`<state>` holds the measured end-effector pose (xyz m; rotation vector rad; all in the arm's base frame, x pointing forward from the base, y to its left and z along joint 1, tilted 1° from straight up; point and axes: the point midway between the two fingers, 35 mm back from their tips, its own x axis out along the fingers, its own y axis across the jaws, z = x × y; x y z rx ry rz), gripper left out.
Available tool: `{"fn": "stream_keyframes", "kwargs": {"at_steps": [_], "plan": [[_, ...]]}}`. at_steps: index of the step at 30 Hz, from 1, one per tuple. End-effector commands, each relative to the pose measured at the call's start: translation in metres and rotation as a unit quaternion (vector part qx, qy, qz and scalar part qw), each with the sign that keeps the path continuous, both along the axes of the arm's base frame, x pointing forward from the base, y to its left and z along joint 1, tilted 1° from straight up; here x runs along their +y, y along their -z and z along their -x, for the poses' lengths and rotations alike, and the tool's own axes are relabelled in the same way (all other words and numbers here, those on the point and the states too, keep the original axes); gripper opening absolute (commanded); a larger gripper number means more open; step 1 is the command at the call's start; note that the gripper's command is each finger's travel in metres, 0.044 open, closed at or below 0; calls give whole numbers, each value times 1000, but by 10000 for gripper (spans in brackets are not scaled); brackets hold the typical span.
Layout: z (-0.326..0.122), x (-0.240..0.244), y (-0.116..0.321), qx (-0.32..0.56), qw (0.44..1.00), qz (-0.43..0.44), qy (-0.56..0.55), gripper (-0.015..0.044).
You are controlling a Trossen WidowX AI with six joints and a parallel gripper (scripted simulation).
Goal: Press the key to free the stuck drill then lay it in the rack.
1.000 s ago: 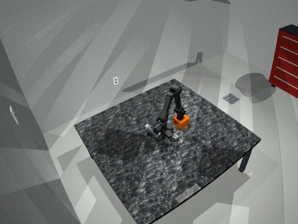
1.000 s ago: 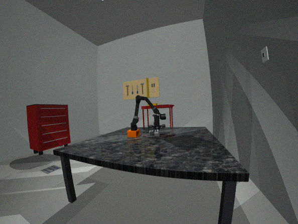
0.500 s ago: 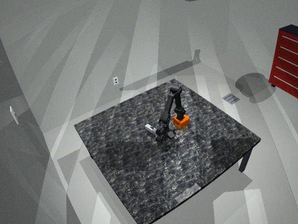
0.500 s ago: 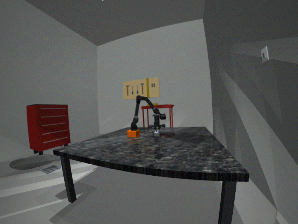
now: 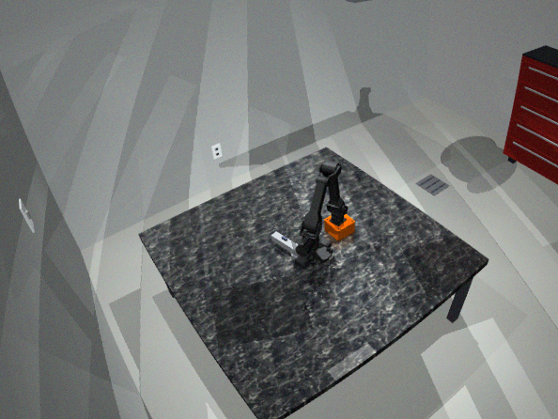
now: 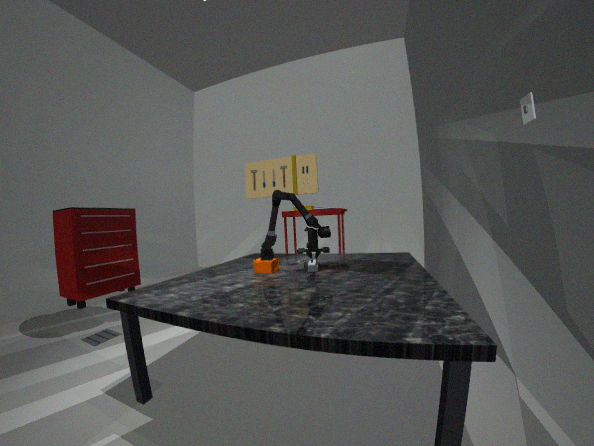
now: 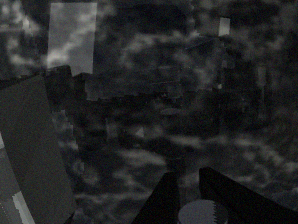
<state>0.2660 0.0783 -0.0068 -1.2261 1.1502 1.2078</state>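
Pale block (image 5: 284,240) (image 6: 312,266) stands close beside the gripper (image 5: 307,251) (image 6: 312,254); orange base (image 5: 340,231) (image 6: 265,266) blocks one side

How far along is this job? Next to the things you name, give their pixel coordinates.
Done: nothing certain; I can't make out the key or a racked drill.
In hand: the jaws are nearly together, low beside a pale block (image 5: 282,239) (image 6: 312,267); whether they grip the round grey piece (image 7: 201,213) is unclear.
Left: apparently, drill out and racked.
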Motion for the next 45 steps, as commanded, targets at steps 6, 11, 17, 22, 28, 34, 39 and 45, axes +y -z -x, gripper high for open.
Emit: {"fn": "stream_keyframes", "kwargs": {"at_steps": [6, 11, 17, 22, 28, 34, 39, 45], "plan": [[0, -1, 0, 0, 1000, 0, 0, 236], [0, -3, 1, 0, 1000, 1, 1, 368], [0, -6, 2, 0, 1000, 1, 2, 440], [0, -9, 3, 0, 1000, 1, 2, 440], [-1, -11, 3, 0, 1000, 1, 2, 440], [-1, -14, 4, 0, 1000, 2, 2, 440], [-1, -16, 5, 0, 1000, 2, 2, 440], [-1, -18, 6, 0, 1000, 2, 2, 440]]}}
